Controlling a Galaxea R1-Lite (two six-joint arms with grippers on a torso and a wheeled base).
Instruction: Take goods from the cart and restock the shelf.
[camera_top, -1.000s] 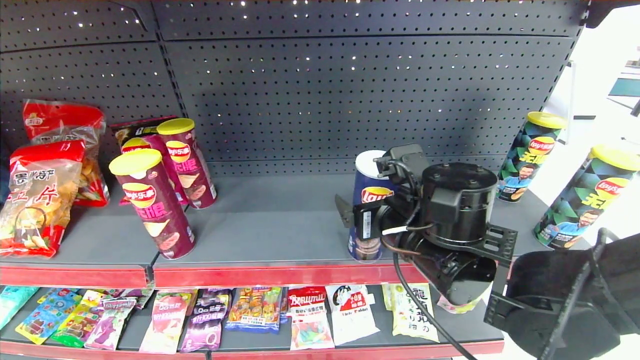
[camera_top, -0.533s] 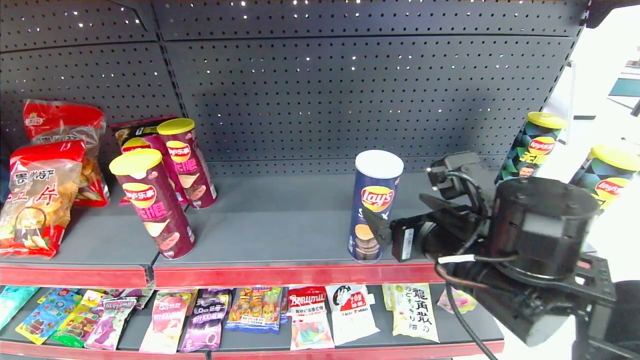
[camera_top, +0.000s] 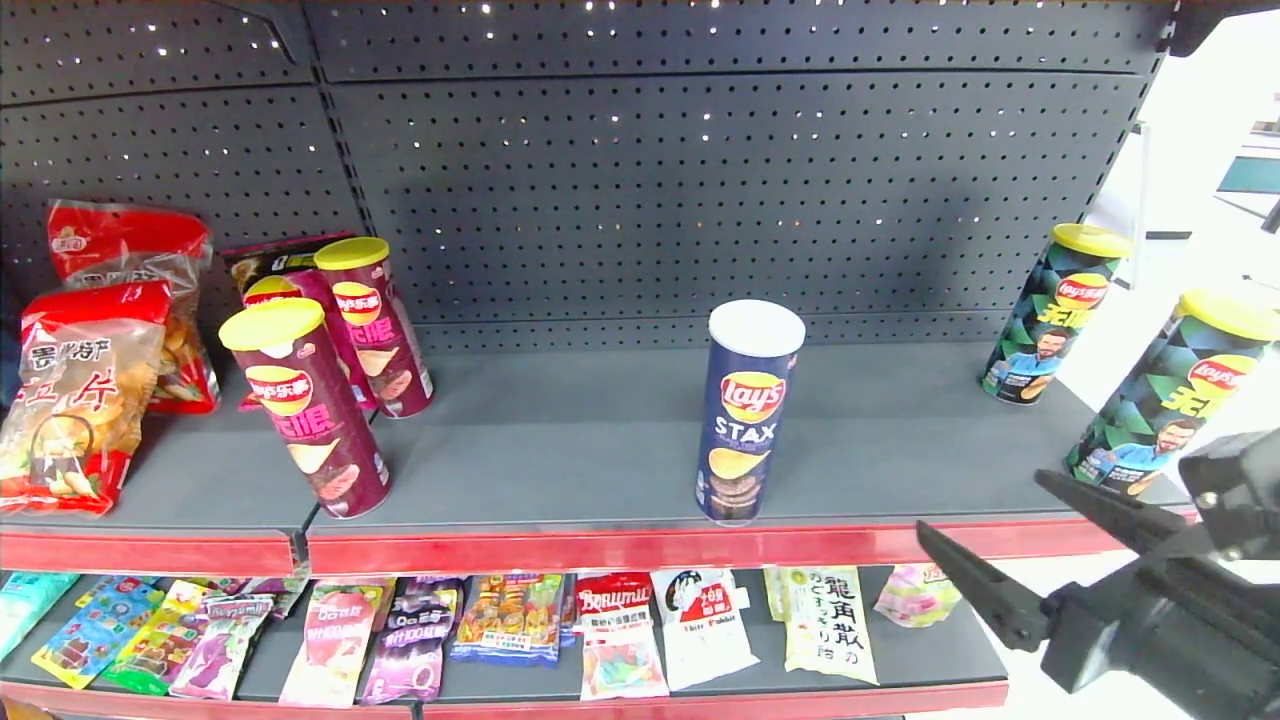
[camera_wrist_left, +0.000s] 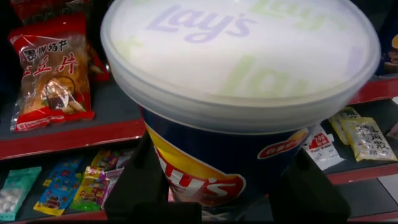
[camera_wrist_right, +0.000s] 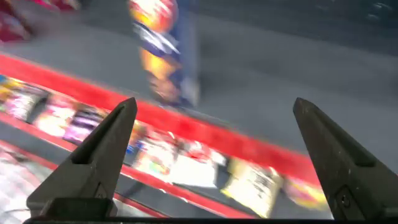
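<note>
While carrying a white-lidded can (camera_wrist_left: 239, 93) in front of the shelving, clamped between the jaws of the left gripper (camera_wrist_left: 227, 190), risks letting it slip or tilt: seems pinched low on the body, with the heavy top free. Should keep it upright on the way in.

Just right of the standing blue can (camera_top: 745, 410) and lower than its base, hangs the right gripper (camera_top: 985, 510), jaws spread wide and holding nothing. Could clip that blue can with an open finger if swung toward it. Would tip it easily, since tall, narrow-based and parked right at the red front lip (camera_top: 560, 548) of the shelf (camera_top: 560, 440). Might then drop it onto the snack packets (camera_top: 620, 630) one level below.

Offers bare shelf on both sides of the blue can and behind it, so no need to crowd it. Setting the carried can down touching it, or landing on the lip, invites a fall.

Well left of the blue can, groups the maroon cans (camera_top: 305, 410) close together; could knock one into the next if brushed. Well right of it, places two green cans (camera_top: 1165, 400) near the shelf's end, exposed to a careless right arm.
</note>
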